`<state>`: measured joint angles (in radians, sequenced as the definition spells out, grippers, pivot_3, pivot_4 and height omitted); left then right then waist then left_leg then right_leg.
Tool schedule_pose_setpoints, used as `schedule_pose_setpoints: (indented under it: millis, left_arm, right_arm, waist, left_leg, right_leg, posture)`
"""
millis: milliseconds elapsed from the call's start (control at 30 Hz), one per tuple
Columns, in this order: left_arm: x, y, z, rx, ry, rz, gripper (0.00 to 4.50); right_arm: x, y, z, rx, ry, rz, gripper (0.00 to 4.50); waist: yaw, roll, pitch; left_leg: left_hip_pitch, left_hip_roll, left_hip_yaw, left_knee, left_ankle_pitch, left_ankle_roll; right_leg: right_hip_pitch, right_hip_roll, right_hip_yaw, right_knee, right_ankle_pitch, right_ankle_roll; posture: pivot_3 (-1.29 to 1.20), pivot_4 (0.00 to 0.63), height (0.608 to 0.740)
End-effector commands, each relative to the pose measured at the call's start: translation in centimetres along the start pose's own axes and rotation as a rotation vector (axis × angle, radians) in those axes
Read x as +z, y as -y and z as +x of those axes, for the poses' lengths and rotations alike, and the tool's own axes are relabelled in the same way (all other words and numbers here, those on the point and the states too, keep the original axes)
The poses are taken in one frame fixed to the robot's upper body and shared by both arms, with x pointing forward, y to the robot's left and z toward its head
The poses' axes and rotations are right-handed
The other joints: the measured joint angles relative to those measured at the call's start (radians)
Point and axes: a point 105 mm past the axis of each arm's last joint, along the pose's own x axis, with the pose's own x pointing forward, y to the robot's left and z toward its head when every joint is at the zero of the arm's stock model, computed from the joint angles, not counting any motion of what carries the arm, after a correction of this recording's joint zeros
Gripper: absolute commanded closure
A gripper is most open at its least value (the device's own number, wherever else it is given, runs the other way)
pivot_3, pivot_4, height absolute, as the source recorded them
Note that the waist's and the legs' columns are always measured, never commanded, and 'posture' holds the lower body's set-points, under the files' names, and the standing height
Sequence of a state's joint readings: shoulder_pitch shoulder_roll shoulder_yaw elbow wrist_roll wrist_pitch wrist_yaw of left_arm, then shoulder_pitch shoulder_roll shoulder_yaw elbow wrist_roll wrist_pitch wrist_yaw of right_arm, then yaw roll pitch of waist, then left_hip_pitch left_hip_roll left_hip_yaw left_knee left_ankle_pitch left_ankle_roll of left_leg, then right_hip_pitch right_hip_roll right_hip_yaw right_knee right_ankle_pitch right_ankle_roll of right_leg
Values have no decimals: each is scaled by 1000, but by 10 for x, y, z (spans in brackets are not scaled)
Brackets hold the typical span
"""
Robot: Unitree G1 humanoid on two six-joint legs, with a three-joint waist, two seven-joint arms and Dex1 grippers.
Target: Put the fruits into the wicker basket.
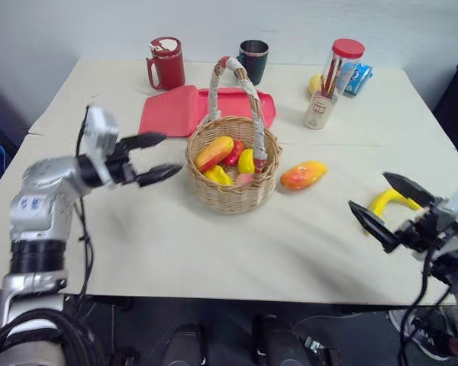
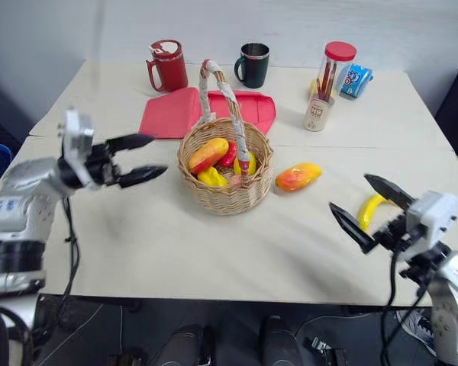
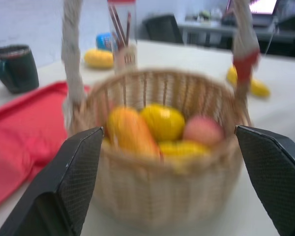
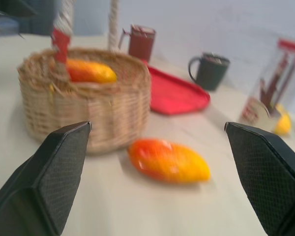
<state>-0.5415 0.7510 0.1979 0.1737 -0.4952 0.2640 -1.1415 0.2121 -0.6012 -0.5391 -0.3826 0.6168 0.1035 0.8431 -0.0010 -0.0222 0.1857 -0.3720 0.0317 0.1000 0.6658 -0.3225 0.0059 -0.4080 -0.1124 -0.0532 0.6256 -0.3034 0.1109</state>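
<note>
Bare table [image 1: 214,252] lies open before the basket [image 1: 233,191], whose tall handle [image 1: 240,84] arches across its mouth, with 1 mango [image 1: 304,175] just beside it.

Pale beige table [image 1: 214,252], seam across its top; plain whitish wall [image 1: 290,23] behind; dark floor [image 1: 214,335] below; dark chair [image 3: 162,28] and desk [image 3: 211,27] beyond.

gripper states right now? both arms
Left gripper: open, holding nothing, beside the wicker basket.
Right gripper: open, holding nothing, near the banana.
</note>
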Motion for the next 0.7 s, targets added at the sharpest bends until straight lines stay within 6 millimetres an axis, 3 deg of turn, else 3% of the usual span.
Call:
schedule_pose_setpoints:
  millis: [33,100,200,267,333,433,567,633,700]
  left_arm:
    - [10,-5,-41,68,14,169,19]
    - [-8,-3,-65,98,-52,148,19]
    - [-33,17,-87,40,-145,56,19]
    - [-34,27,-93,41,-132,10,19]
    - [-25,33,-89,44,-99,15,19]
    - [-18,48,-79,-8,-98,-37,19]
    - [-5,55,-64,-28,-44,-24,19]
    - [6,62,-50,-51,14,-24,19]
    - [12,67,-41,-65,47,-28,19]
  right_arm:
    - [-5,9,-33,-90,-44,-40,0]
    - [-20,11,-52,-138,-104,-29,0]
    - [-39,15,-72,-183,-176,-34,0]
    - [-46,22,-77,-200,-195,-63,0]
    - [-46,23,-66,-123,-203,-94,0]
    - [-44,25,-25,151,-259,-183,0]
    - [-28,39,31,319,-241,-284,0]
    - [-26,38,72,465,-262,-329,0]
    - [-27,37,98,559,-302,-367,0]
  waist:
    - [0,0,0]
    - [-1,0,0]
    - [-5,0,0]
    - [-7,0,0]
    - [-10,0,0]
    - [-19,2,1]
    - [-32,6,2]
    - [-38,6,3]
    - [-41,8,5]
  left_leg:
    - [0,0,0,0,0,1]
    - [0,0,0,0,-2,2]
    - [2,-1,2,0,-4,4]
    - [2,-1,2,0,-4,4]
    - [2,0,1,0,-6,7]
    - [2,-1,-1,0,-5,8]
    - [3,-1,-1,-1,-3,7]
    - [3,1,-2,-3,1,-1]
    - [1,1,2,-2,1,-1]
  right_leg:
    - [0,-1,0,-1,0,0]
    - [1,-2,0,-1,0,0]
    - [2,-4,1,-2,1,1]
    - [2,-5,2,-3,1,1]
    - [2,-10,1,-3,2,-1]
    - [3,-14,4,-3,4,-2]
    - [3,-16,1,-3,6,-3]
    - [1,-14,-2,-2,4,-5]
    - [-2,-11,-7,0,4,-5]
  posture:
    - [0,150,740]
    - [0,150,740]
    - [0,150,740]
    - [0,150,740]
    - [0,150,740]
    - [0,150,740]
    - [0,150,740]
    - [0,150,740]
    - [0,150,740]
